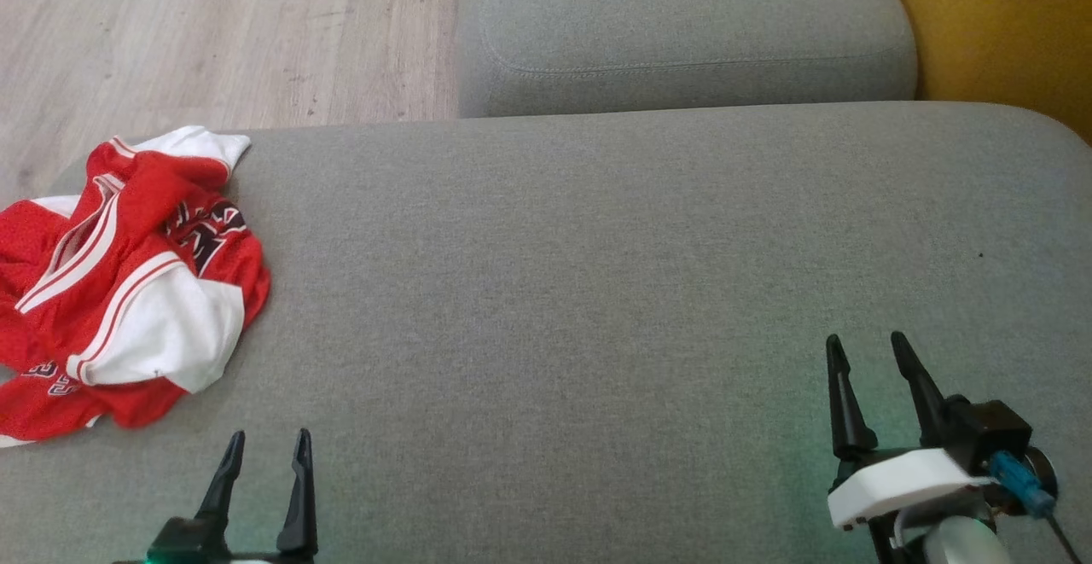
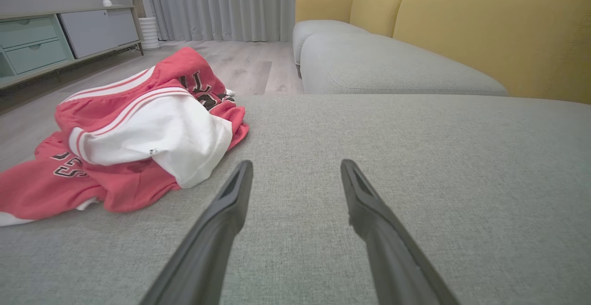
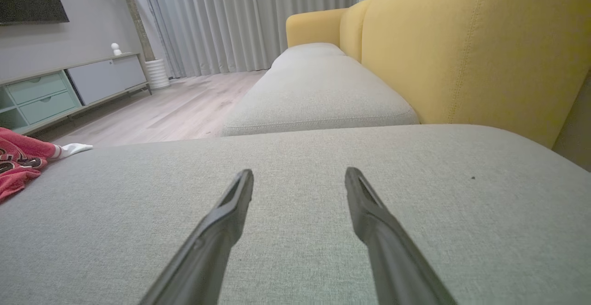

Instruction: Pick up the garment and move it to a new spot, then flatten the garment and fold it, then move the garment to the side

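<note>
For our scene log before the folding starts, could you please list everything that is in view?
garment: one, red and white, crumpled at the left end of the near cushion
near cushion: one, grey, under both arms
far cushion: one, grey, beyond the near one
sofa back: one, yellow, along the right
floor: one, pale wood, beyond the garment
sideboard: one, pale green and grey, by the far wall
curtains: one run, grey, at the far end of the room
left jaws: one pair, dark, open and empty, beside the garment but apart from it
right jaws: one pair, dark, open and empty, over bare cushion
</note>
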Motion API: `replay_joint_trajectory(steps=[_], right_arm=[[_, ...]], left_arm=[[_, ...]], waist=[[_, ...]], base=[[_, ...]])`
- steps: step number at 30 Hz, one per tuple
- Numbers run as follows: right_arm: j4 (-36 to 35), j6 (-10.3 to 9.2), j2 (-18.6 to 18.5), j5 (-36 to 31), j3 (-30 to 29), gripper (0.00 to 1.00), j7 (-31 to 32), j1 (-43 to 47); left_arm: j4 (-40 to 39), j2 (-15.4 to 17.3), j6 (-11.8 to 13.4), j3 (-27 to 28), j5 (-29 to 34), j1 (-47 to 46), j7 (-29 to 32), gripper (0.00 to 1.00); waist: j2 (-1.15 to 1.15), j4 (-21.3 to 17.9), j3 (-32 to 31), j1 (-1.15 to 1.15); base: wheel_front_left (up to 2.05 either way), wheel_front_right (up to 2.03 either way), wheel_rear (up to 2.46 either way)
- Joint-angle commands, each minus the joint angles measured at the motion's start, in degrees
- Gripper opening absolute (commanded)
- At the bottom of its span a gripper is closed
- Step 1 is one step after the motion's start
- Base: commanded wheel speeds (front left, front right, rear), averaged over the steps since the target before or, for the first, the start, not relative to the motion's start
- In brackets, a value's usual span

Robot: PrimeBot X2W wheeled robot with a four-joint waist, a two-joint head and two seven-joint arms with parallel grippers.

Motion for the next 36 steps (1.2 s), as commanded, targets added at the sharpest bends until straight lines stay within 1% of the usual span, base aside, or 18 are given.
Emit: replay_joint_trajectory(steps=[1, 17, 36], right_arm=[[-1.1, 0.45, 0.0, 0.7, 0.9, 1.0, -0.6, -1.3], [1.4, 0.45, 0.1, 0.9, 1.1, 1.0, -0.6, -1.4], [1.6, 0.45, 0.1, 1.1, 1.5, 1.0, -0.6, -1.5]], left_arm=[[-2.1, 0.1, -0.1, 2.4, 0.1, -1.7, -0.7, 1.0], [-2.7, -0.6, -1.1, 3.3, 0.9, -1.7, -0.7, 1.0], [-2.4, -0.6, -1.7, 4.3, 1.8, -2.1, -0.7, 1.0]], waist=[[0.0, 0.0, 0.0, 0.01], [0.0, -0.3, 0.0, 0.01], [0.0, -0.1, 0.3, 0.01]], base=[[0.0, 0.0, 0.0], [0.0, 0.0, 0.0], [0.0, 0.0, 0.0]])
